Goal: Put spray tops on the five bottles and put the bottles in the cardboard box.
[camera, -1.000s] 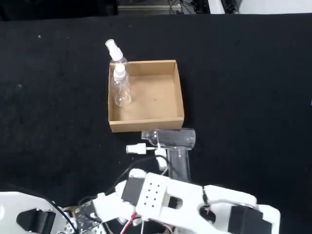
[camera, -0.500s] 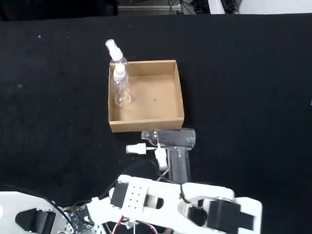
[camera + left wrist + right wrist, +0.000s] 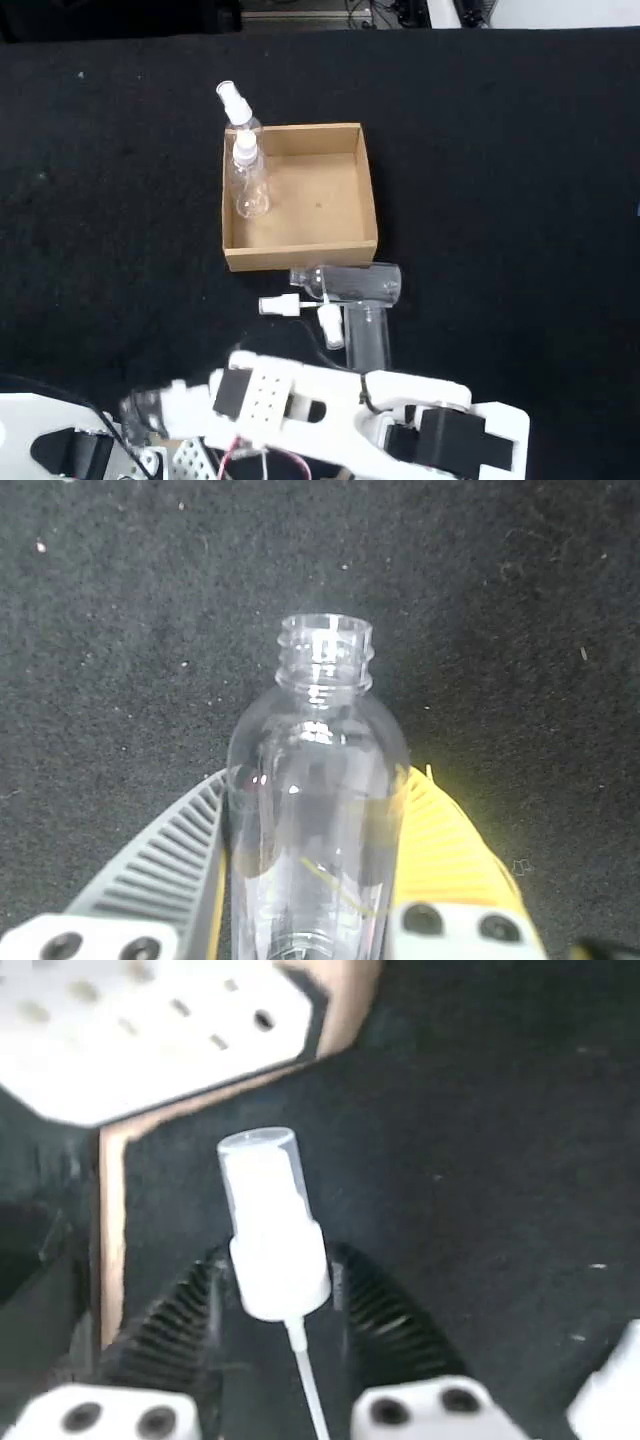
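My left gripper (image 3: 315, 800) pinches the uncapped bottle (image 3: 320, 750), neck (image 3: 325, 650) sticking out ahead of it. My right gripper (image 3: 275, 1265) clamps a spray top (image 3: 270, 1215), dip tube (image 3: 305, 1370) trailing back between its jaws. I'd aim the tube into the neck first, then twist. The cardboard box (image 3: 300, 257) lies beyond both.

The bench (image 3: 520, 200) is covered in black cloth, dull and fuzzy, with tiny bits of lint on it. The box (image 3: 300, 258) is brown cardboard, dull and plain. The bottle (image 3: 315, 810) is clear plastic, smooth and shiny. The spray top (image 3: 272, 1235) is smooth white plastic. The left gripper (image 3: 315, 780) is ribbed plastic, grey on one side and yellow on the other. The right gripper (image 3: 275, 1260) is black ribbed plastic.
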Available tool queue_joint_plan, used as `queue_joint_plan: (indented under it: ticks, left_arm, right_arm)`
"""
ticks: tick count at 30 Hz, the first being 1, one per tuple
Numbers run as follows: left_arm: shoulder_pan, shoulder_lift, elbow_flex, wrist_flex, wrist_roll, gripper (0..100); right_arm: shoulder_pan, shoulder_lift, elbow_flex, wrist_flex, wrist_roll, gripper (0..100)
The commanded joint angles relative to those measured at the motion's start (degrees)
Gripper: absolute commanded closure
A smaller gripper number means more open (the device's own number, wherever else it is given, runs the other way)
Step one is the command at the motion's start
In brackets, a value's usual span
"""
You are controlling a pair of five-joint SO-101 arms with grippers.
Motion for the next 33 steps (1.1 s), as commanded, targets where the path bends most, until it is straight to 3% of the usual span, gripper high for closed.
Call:
queue_joint_plan:
  ticks: [1, 8, 14, 20, 24, 29, 33]
  left_arm:
    - [-0.5, -0.9, -3.0, 0.4, 0.4, 97]
    - [1.7, -2.8, -4.1, 5.9, 0.6, 97]
    - [3.8, -12.0, -2.5, 13.3, 0.9, 97]
    - [7.4, -23.1, 10.2, 12.2, 4.8, 97]
    - [11.0, -34.7, 21.2, 12.1, 4.9, 97]
    - [17.5, -55.6, 39.8, 1.0, 13.1, 97]
    - [30.7, -75.0, 55.2, -6.9, 25.6, 97]
  right_arm:
    - [7.3, -0.1, -9.5, 0.9, -2.5, 98.8]
    - [19.2, -5.5, -29.2, 12.6, -13.9, 98.8]
    - [26.1, -19.3, -37.1, 18.9, -14.9, 98.8]
    - [35.8, -30.7, -37.3, 18.8, -15.7, 98.7]
    - [41.1, -37.5, -37.2, 17.0, -21.5, 98.6]
    - [45.8, -44.2, -37.1, 11.3, -27.3, 98.7]
    - [45.9, -46.5, -36.0, 5.3, -30.9, 98.6]
